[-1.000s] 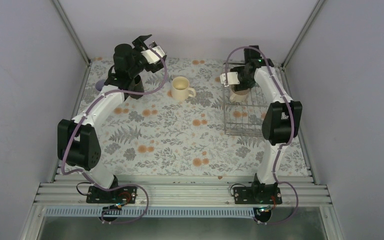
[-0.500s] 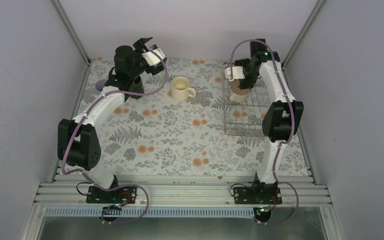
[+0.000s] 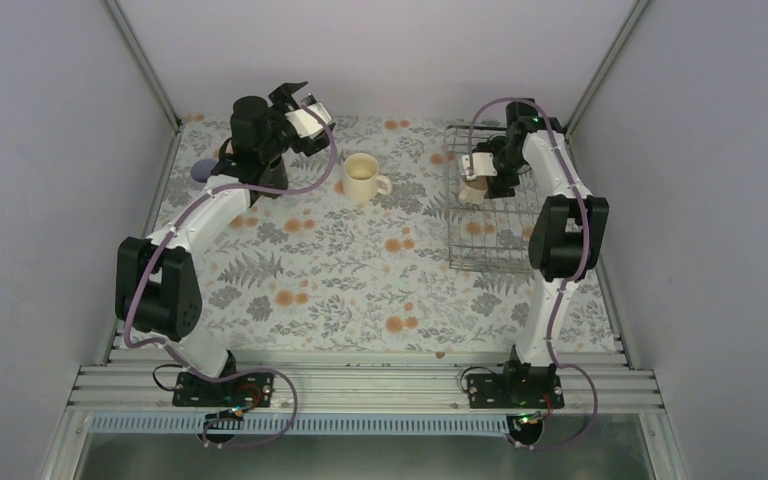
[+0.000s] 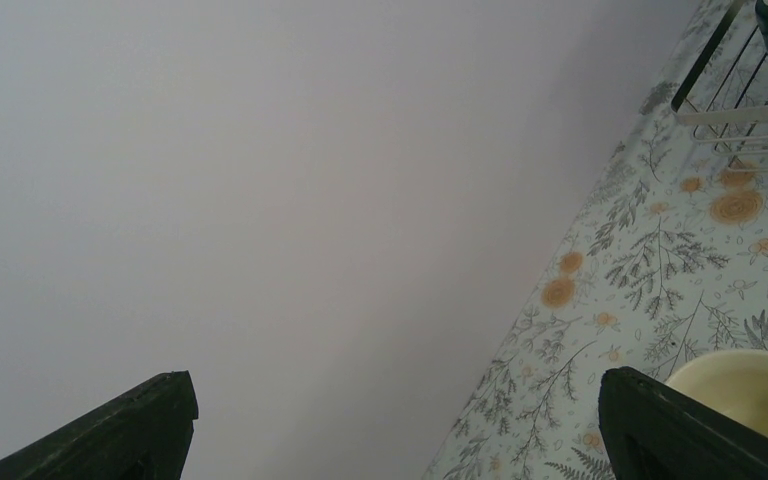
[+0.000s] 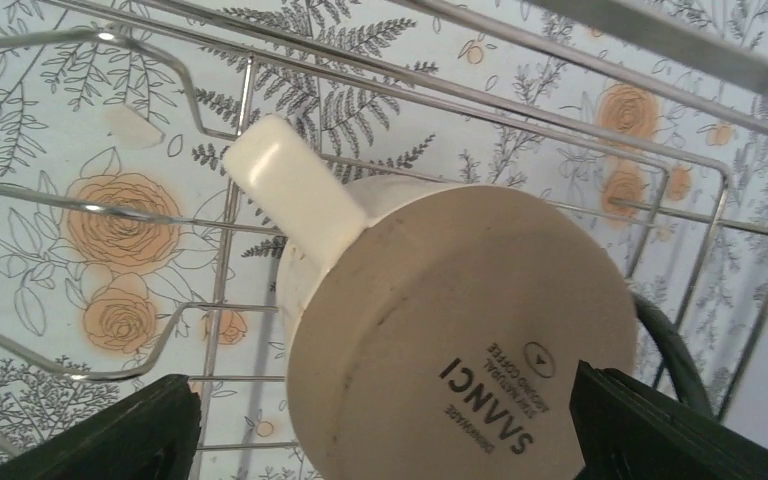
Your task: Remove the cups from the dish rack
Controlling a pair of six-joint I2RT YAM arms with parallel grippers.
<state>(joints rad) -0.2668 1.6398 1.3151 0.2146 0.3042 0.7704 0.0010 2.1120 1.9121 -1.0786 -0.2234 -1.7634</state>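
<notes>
A lavender cup (image 3: 200, 170) sits at the far left of the floral counter (image 3: 340, 280). The left claw (image 3: 298, 97) hangs raised near the back wall, released and empty. An upright cream mug (image 3: 362, 178) stands mid-counter. On the right, inside the dish rack (image 3: 480, 250), a second cream mug (image 5: 460, 330) rests bottom-up. The right claw (image 5: 382, 385) hovers over it, fingers spread wide to either side, not clenched.

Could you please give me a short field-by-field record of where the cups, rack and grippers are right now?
dish rack: right side of table
in rack: inverted cream mug; dark mug beside it, mostly hidden
on table: upright cream mug; lavender cup
left gripper: jaws open, empty
right gripper: jaws open, flanking the inverted cream mug
</notes>
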